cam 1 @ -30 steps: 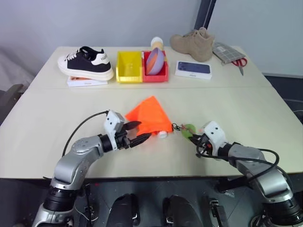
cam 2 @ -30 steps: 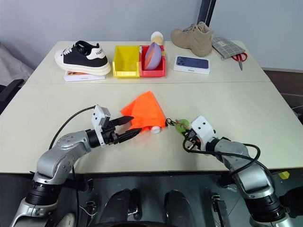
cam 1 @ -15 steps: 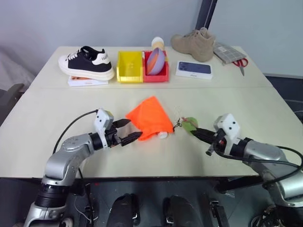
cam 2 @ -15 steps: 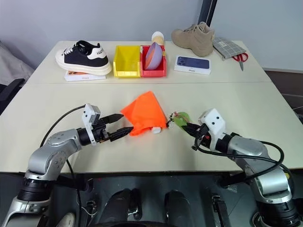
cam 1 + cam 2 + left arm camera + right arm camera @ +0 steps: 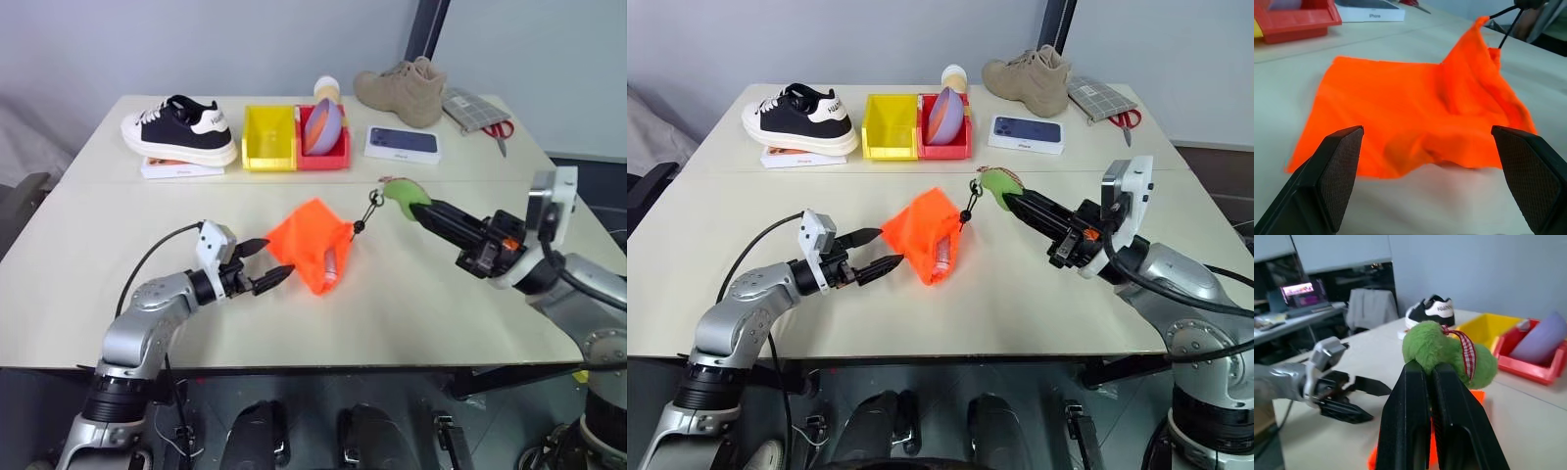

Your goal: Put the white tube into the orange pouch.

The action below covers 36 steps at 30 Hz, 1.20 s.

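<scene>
Right hand (image 5: pixel 419 209) is pinched shut on the fuzzy green tag (image 5: pixel 400 191), so the thin dark cord (image 5: pixel 364 215) tugs one corner of the soft orange pouch (image 5: pixel 312 252) up off the smooth table (image 5: pixel 411 304). The slim white tube (image 5: pixel 330 265) sits at the pouch's edge. Left hand (image 5: pixel 266 261) is spread open right beside the crumpled fabric.

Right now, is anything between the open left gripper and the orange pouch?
Nothing visible. The left gripper, fingers open, faces the orange pouch across bare table. The right gripper holds the pouch's green tag up on the far side; the white tube shows at the pouch's mouth.
</scene>
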Tool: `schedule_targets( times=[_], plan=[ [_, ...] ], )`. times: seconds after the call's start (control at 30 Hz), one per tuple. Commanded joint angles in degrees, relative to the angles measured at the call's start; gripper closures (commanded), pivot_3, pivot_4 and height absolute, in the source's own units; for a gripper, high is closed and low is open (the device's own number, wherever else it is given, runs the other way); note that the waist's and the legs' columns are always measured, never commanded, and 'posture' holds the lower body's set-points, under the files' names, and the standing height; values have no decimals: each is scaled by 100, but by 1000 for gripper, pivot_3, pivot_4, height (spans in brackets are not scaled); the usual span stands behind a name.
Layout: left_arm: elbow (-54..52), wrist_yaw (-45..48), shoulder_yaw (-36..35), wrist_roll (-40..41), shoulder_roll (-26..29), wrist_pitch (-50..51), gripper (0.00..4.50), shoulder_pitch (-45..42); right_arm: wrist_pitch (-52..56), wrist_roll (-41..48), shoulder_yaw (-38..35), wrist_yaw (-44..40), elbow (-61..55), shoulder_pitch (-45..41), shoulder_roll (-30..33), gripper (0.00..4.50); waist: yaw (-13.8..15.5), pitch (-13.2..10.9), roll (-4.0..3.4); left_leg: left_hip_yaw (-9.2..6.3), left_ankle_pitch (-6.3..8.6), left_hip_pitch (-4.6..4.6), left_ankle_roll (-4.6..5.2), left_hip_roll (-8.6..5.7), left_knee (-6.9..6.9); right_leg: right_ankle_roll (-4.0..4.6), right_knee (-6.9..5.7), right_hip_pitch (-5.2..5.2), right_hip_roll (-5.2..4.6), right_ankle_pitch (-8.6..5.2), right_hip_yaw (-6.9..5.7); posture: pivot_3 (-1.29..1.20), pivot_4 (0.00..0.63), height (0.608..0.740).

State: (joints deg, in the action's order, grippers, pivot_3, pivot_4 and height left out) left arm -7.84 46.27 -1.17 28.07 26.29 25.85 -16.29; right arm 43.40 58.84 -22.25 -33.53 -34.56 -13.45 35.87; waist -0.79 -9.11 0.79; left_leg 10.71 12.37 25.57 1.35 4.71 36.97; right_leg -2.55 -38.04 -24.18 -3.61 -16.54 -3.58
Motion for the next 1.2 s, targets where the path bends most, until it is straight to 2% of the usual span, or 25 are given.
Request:
schedule_targets(
  times=[0.03, 0.27, 0.87, 1.2],
  plan=[
    [-137, 153, -63, 233, -37, 31, 40, -163, -86, 247, 19, 107, -258, -116, 78, 4500, -5, 0, 0, 0, -1, 0, 2, 0, 0, 0, 0, 0, 0, 0, 0, 0, 150, 740],
    [-4, 138, -23, 117, -63, -58, 40, -244, -169, 200, 246, 153, -275, -82, 108, 4500, -7, 0, 0, 0, -4, 0, 7, 0, -1, -1, 0, -1, 0, 0, 0, 0, 150, 740],
    [74, 217, 125, 26, -198, -171, 40, -356, -469, 997, 67, 435, -445, -140, 142, 4500, -3, 0, 0, 1, -4, 0, 9, 0, 0, -2, 0, 0, 1, 1, 0, 0, 150, 740],
    [172, 348, 140, -45, -339, -558, 40, -647, -582, 923, 253, 444, -502, -6, 182, 4500, 3, 0, 0, 1, -4, 2, 10, -1, 2, -2, 0, 1, 1, 1, -1, 0, 150, 740]
  ],
)
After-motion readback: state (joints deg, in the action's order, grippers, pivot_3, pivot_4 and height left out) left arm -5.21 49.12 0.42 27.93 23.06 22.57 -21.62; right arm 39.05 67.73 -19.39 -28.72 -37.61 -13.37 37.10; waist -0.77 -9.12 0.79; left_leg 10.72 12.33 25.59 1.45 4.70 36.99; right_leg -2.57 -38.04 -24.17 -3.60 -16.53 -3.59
